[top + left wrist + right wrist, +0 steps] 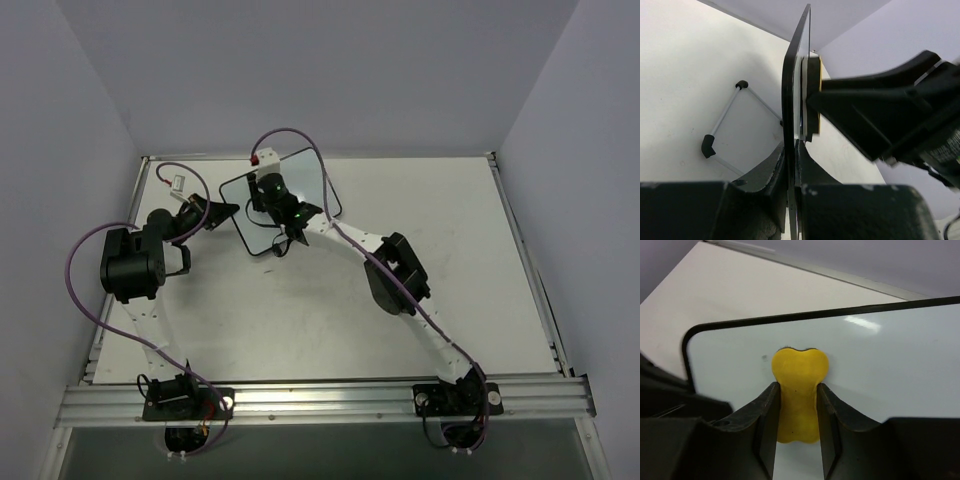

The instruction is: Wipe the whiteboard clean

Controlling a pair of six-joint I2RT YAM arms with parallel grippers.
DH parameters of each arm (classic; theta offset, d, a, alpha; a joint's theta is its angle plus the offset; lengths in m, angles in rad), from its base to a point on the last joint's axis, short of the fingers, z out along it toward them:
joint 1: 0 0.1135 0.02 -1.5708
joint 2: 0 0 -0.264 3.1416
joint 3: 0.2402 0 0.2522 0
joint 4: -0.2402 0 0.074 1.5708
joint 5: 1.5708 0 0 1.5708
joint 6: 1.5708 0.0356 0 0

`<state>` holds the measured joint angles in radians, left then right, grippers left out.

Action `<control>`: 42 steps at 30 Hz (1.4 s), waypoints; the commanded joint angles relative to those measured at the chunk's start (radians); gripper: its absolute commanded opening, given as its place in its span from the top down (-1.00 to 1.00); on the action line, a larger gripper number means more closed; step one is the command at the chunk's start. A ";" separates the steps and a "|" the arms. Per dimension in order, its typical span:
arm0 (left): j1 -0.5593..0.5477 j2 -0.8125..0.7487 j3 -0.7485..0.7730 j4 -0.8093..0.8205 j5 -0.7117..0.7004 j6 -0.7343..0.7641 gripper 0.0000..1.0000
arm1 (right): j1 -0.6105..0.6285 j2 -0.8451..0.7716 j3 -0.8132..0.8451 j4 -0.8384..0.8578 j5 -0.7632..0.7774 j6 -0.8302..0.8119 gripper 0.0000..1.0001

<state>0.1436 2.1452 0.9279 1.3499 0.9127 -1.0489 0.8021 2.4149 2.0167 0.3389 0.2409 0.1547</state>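
While the left claw (790,165) pinches the whiteboard (890,355) by its thin edge, the right claw (797,390) squeezes a yellow eraser (799,367) flat against it; the board looks light, stiff and slippery; that edge seems the best place to hold.
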 commanded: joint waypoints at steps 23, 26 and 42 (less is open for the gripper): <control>-0.018 -0.027 0.002 0.183 0.011 0.073 0.95 | -0.060 0.010 0.073 -0.098 0.005 0.017 1.00; -0.018 -0.027 0.003 0.181 0.011 0.073 0.95 | -0.063 0.004 0.063 -0.095 0.005 0.013 1.00; -0.019 -0.028 0.002 0.175 0.011 0.078 0.95 | 0.072 0.038 0.105 -0.060 -0.022 -0.035 1.00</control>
<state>0.1436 2.1429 0.9279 1.3396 0.9131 -1.0344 0.8310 2.4508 2.1044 0.2787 0.2371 0.1398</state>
